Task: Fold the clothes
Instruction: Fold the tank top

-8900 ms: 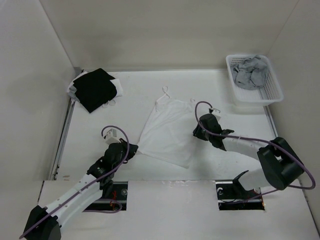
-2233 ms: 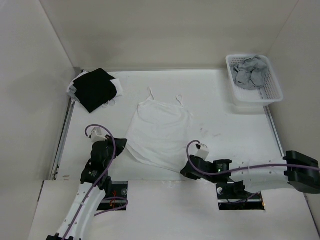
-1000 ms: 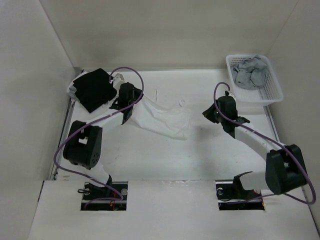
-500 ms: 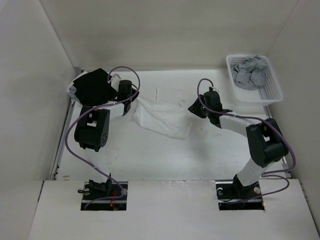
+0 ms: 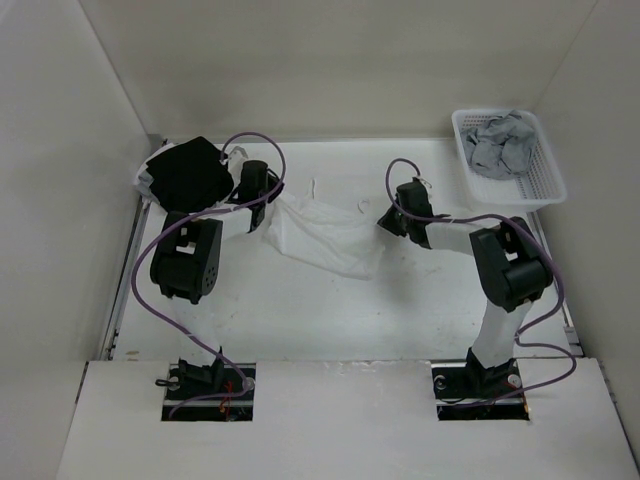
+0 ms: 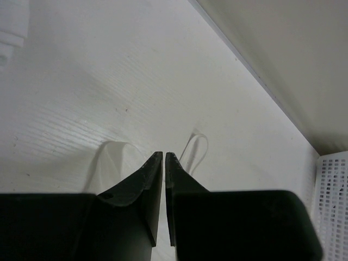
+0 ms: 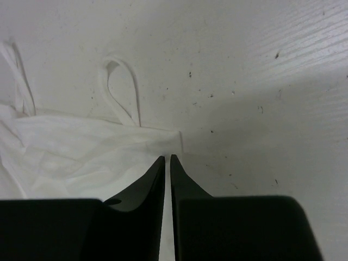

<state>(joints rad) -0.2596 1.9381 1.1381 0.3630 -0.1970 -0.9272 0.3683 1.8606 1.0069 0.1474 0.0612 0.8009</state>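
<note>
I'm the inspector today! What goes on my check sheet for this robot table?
Surface: white table, a few dark specks.
Job's things: white camisole bunched mid-table, partly folded, straps toward the back.
Clutter: black garment back left; grey garments in a white basket back right.
Pincers: left pincer and right pincer both nearly closed at the camisole's edges; grip unclear.
Cables: purple cables loop along both arms.
Surroundings: plain pale walls; nothing else seen.

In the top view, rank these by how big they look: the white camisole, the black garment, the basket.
Largest: the basket, then the white camisole.
Smallest: the black garment.
</note>
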